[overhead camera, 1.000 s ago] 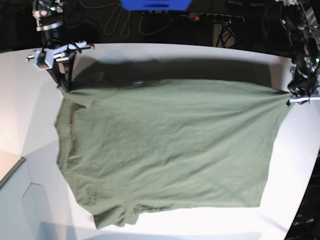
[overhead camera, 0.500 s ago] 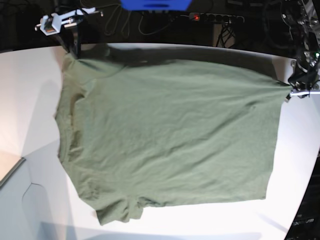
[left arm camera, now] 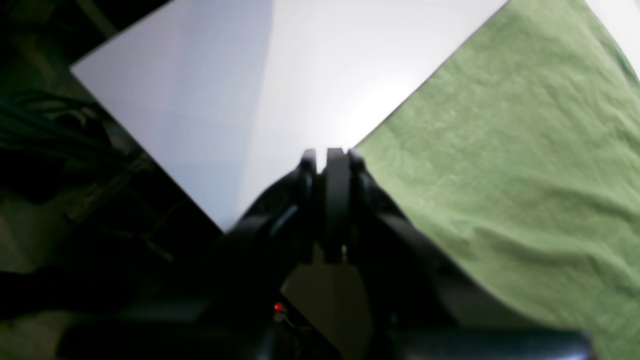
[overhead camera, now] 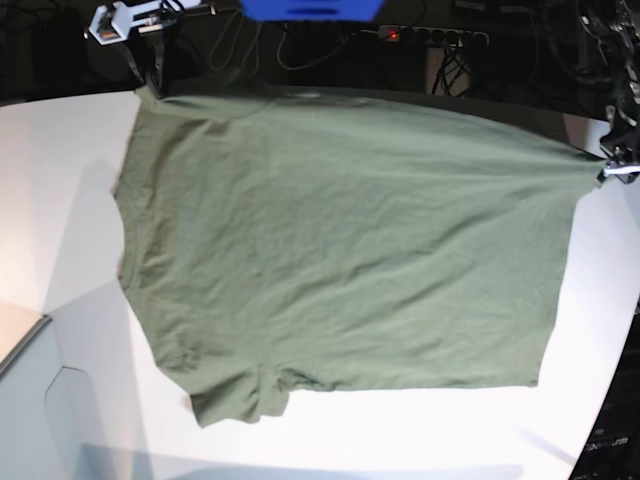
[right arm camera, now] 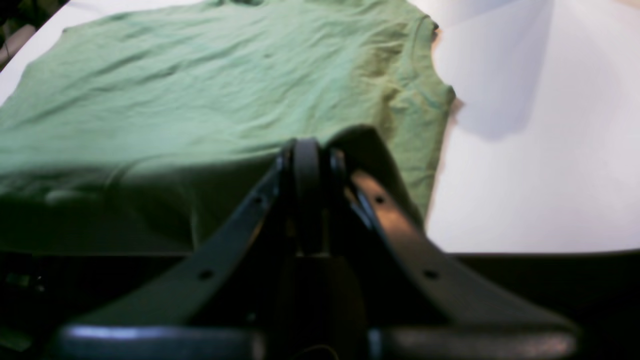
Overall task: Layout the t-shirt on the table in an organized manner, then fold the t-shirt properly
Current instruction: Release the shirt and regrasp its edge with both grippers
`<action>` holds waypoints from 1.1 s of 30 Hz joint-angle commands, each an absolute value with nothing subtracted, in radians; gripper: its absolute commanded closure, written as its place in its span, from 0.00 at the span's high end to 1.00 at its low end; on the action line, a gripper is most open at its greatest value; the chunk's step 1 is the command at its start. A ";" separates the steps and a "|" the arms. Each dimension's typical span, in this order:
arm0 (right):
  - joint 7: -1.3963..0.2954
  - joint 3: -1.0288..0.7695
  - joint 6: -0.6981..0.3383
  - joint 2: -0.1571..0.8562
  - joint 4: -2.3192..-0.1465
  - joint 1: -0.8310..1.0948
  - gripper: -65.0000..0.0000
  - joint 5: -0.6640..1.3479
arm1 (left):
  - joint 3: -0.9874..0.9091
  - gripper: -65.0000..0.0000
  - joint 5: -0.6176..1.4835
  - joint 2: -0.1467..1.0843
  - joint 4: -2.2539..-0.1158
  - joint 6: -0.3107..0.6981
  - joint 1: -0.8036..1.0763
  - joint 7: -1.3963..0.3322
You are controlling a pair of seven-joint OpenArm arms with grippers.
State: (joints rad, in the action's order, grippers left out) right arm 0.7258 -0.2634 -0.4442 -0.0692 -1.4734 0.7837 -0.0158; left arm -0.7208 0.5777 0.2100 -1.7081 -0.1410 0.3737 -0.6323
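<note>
Shirt stretched flat between my 2 grippers

Nearest, at 6 o'clock in the base view, a sleeve bunches on the table (overhead camera: 60,200); the shirt (overhead camera: 340,250) spreads across the middle. At 3 o'clock my left gripper (overhead camera: 612,165) pinches 1 corner, jaws closed on cloth. Farthest, at 11 o'clock, my right gripper (overhead camera: 150,80) is clamped on the other corner at the back edge.

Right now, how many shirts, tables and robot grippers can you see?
t-shirt: 1
table: 1
grippers: 2, the left gripper and the right gripper
Total: 4
</note>
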 commanded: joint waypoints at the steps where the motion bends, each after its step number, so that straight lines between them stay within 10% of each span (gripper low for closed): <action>1: 0.754 -0.269 -0.449 -0.065 -1.488 0.779 0.00 -0.001 | -0.731 0.00 0.575 0.222 -1.724 -0.122 0.374 -0.610; 33: 0.124 -0.263 -0.450 -0.028 -1.478 0.150 0.00 -0.007 | -0.619 0.00 0.409 0.223 -1.504 -0.111 -0.019 -0.610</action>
